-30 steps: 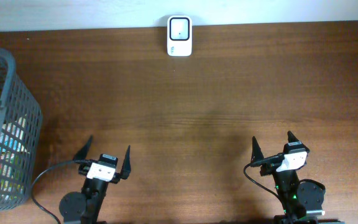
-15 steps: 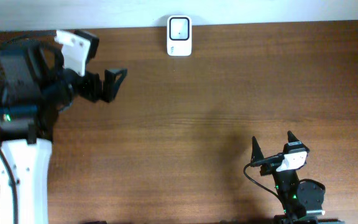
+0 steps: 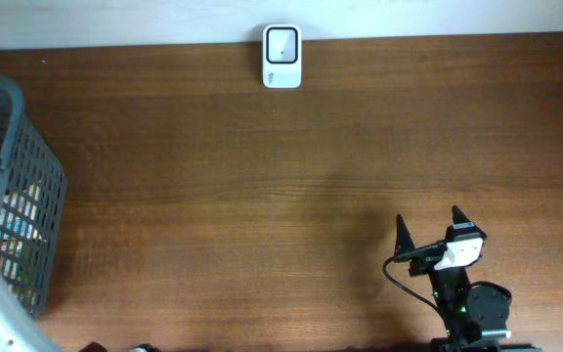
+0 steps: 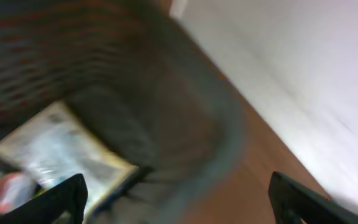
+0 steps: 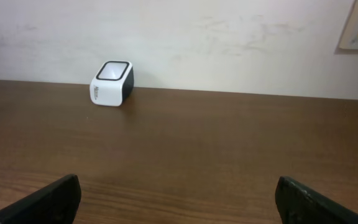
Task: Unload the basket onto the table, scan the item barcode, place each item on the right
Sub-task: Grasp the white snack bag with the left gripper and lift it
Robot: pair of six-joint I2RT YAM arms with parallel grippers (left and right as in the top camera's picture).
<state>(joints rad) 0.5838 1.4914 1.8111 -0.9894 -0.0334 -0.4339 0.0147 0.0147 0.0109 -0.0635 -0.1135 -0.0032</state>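
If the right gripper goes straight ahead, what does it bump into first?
Probably nothing: from the right gripper the way over the bare table looks free up to the white wall. The scanner stands left of that line.

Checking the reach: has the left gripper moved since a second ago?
Yes. The left gripper has swung left from beside the basket, out of the overhead view; its wrist camera looks into the basket.

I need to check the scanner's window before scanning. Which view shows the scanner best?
The right wrist view: the scanner shows its side and dark-rimmed top window, sharp. The overhead shows its top window and white front face, but small. The left wrist view is blurred, aimed into the basket; no scanner visible.
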